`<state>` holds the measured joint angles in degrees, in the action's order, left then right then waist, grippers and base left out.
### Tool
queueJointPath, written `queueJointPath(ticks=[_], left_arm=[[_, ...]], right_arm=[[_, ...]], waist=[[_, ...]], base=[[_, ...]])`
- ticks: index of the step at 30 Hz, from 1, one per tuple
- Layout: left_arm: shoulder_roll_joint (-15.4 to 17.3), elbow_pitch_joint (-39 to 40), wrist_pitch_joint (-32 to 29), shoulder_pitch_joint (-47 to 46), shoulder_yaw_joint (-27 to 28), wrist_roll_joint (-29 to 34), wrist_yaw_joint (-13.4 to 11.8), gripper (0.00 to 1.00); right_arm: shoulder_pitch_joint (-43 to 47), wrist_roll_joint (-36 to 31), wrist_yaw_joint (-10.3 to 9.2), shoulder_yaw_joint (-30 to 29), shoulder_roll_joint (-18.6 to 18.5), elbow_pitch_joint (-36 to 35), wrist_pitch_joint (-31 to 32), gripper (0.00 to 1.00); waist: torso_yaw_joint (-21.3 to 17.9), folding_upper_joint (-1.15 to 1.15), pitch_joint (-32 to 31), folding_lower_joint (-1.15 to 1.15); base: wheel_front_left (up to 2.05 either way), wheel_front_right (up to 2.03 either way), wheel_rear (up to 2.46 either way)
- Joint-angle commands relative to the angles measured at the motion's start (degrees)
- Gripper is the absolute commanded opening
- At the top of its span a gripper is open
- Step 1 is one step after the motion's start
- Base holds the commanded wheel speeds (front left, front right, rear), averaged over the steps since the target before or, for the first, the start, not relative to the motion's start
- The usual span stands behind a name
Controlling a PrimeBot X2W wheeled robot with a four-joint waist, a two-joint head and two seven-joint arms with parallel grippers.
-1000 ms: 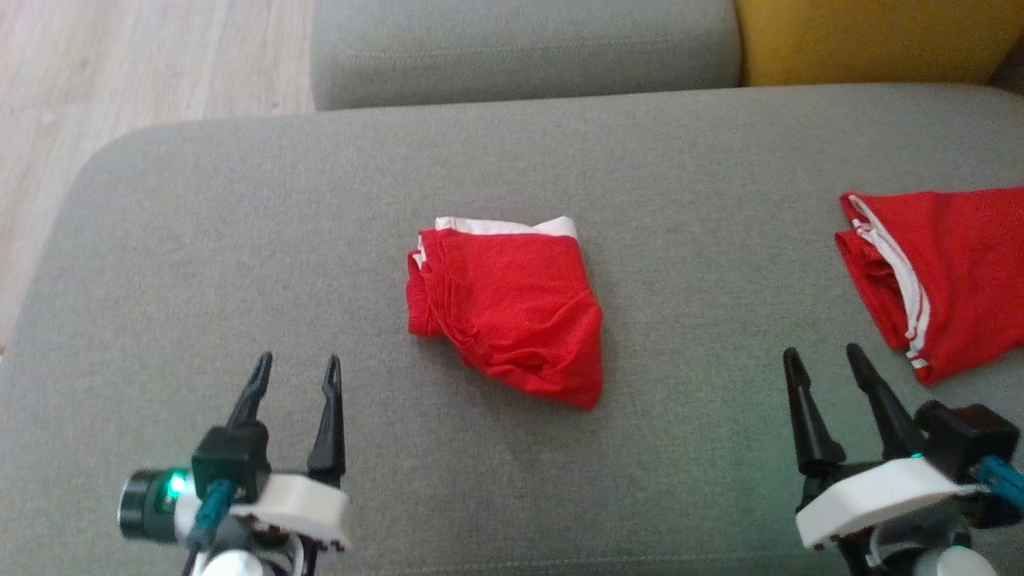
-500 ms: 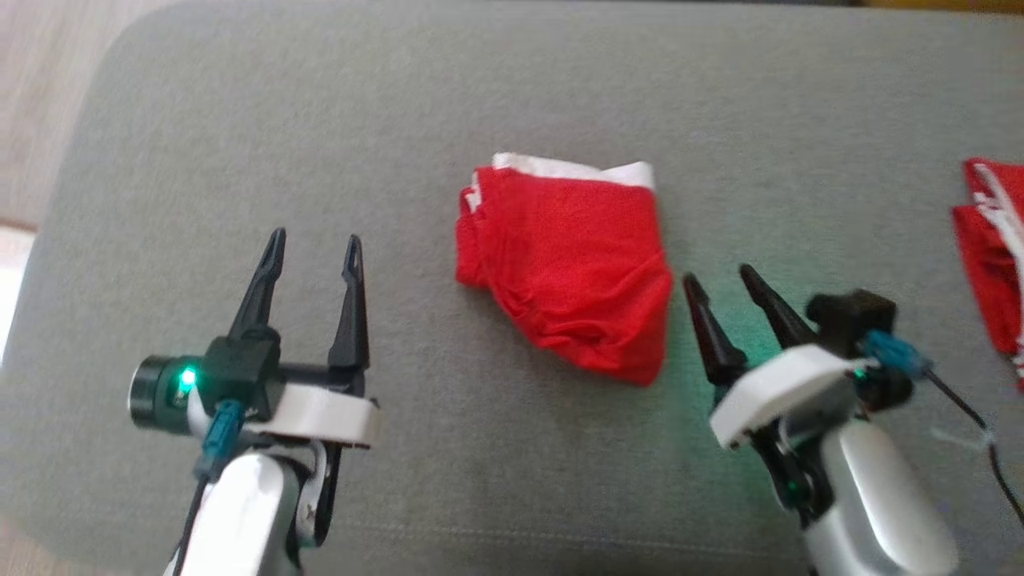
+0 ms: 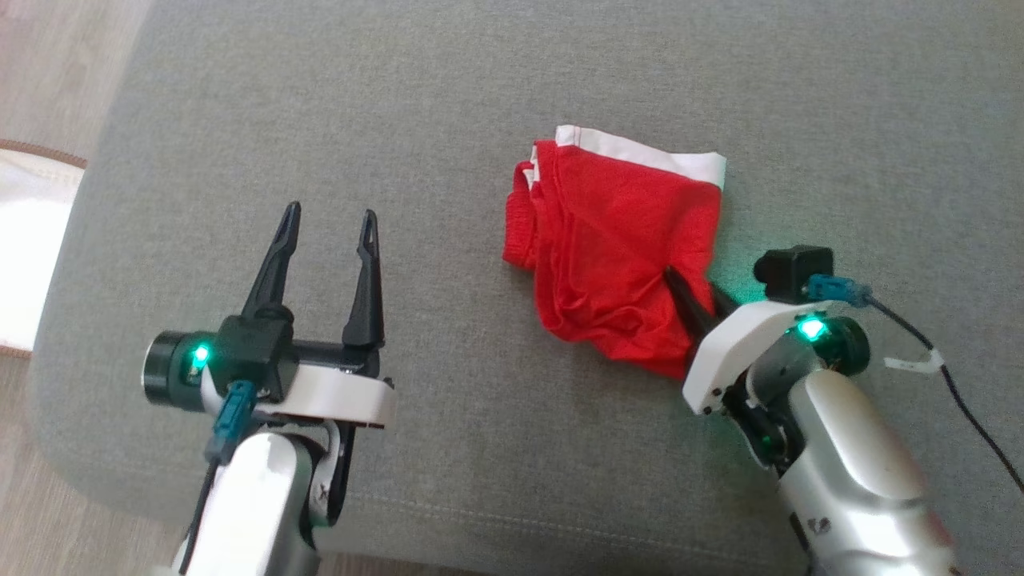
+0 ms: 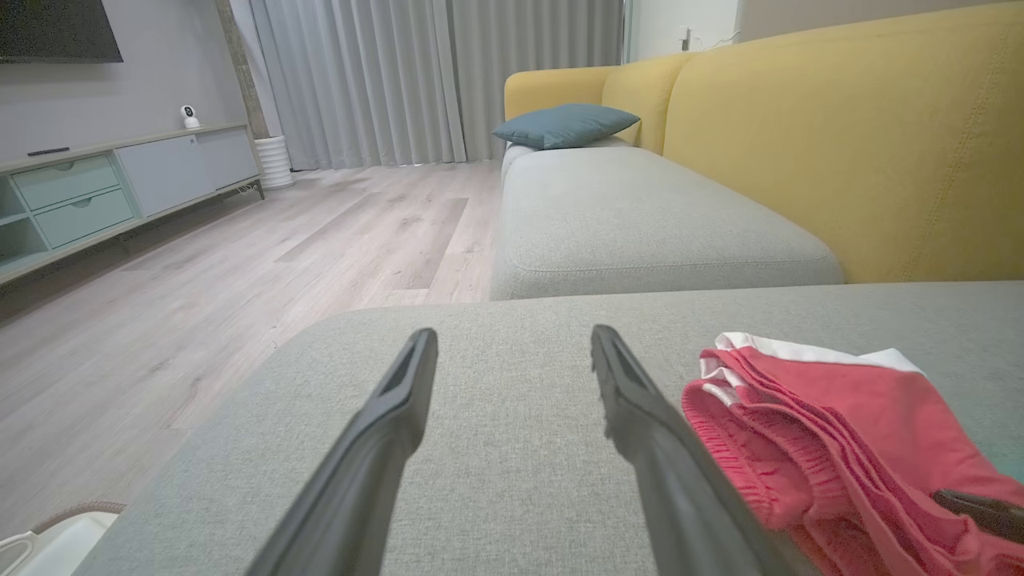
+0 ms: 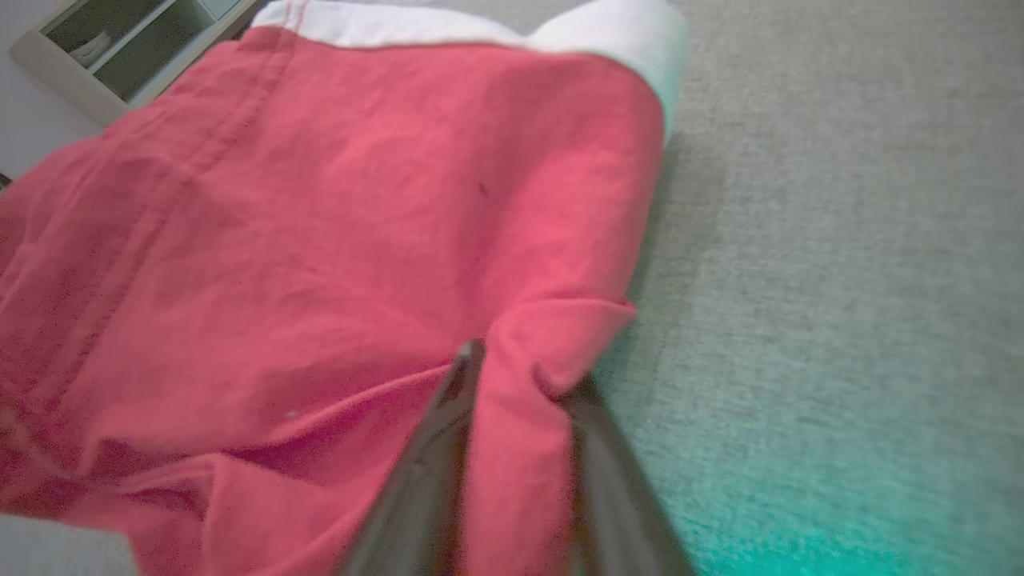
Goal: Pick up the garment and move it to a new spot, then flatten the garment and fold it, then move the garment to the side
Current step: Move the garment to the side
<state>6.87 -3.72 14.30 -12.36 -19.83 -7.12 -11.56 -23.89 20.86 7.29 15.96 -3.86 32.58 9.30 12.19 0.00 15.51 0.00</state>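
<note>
The garment is a pair of red shorts with a white waistband, lying folded and rumpled on the grey sofa seat. My right gripper reaches in from the lower right, its fingers closing on a raised fold at the garment's near right edge. In the right wrist view the red cloth bunches up between the two fingers of the right gripper. My left gripper hovers open over bare cushion, left of the garment. The left wrist view has the garment to the right of the open left gripper.
The seat's front edge runs along the bottom of the head view, with wooden floor and a white object to the left. Beyond the seat stand a second grey cushion, a yellow backrest, a blue pillow and a cabinet.
The head camera has tilted down and shifted. My right gripper has moved in from the right to the garment's near right edge and is closing on a fold. The left gripper stays open.
</note>
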Motion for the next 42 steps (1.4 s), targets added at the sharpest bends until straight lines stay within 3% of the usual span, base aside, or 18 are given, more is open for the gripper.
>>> queueJointPath(ticks=[1,9,12,19,24,29,30,33,42], left_arm=[[0.6,2.2,0.7,-2.2,2.1,0.7,-0.1,1.00],[1.7,2.7,0.7,-1.0,3.2,1.5,-0.2,1.00],[2.2,3.0,0.7,-0.9,3.2,1.9,-0.1,1.00],[2.9,3.2,0.7,-2.3,2.1,2.7,1.1,1.00],[3.2,2.6,0.6,-4.7,0.7,3.4,2.2,1.00],[2.9,2.2,0.4,-7.2,-0.8,4.0,3.0,1.00],[2.6,2.0,0.3,-8.3,-1.6,4.3,3.4,1.00],[2.4,1.6,0.3,-10.0,-2.4,4.7,3.9,1.00],[2.5,1.6,0.1,-13.7,-4.3,6.1,4.9,1.00]], right_arm=[[0.2,0.5,0.20,2.4,0.6,0.0,0.0,0.00],[2.2,-2.4,0.20,4.7,-2.5,-5.2,-2.6,0.00],[3.5,-3.6,0.20,5.4,-4.4,-8.3,-2.4,0.00],[4.8,-4.6,0.20,5.2,-10.6,-14.7,-0.3,0.00],[1.4,-3.5,0.20,6.3,-15.1,-16.0,0.3,0.00],[-3.9,-2.9,0.20,5.2,-19.9,-14.4,-1.0,0.00],[-5.4,-3.0,0.20,3.3,-22.6,-13.0,-1.6,0.00],[-7.4,-3.2,0.20,-0.4,-26.1,-10.3,-2.7,0.00],[-13.4,-3.9,0.20,-8.7,-29.6,-2.4,-6.6,0.00]], waist=[[-0.6,0.00,-0.3,0.00],[-7.6,0.00,-1.2,0.00],[-12.0,0.00,-1.1,0.00],[-21.9,0.00,-0.3,0.00],[-26.1,0.00,1.5,0.00],[-27.4,0.00,4.0,0.00],[-27.0,0.00,5.0,0.00],[-26.7,0.00,6.2,0.00],[-25.8,0.00,10.5,0.00]], base=[[0.00,0.00,0.00],[0.00,0.00,0.00],[0.00,0.00,0.00],[0.00,0.00,0.00],[0.00,0.00,0.00],[0.00,0.00,0.00],[0.00,0.00,0.00],[0.00,0.00,0.00],[0.00,0.00,0.00]])
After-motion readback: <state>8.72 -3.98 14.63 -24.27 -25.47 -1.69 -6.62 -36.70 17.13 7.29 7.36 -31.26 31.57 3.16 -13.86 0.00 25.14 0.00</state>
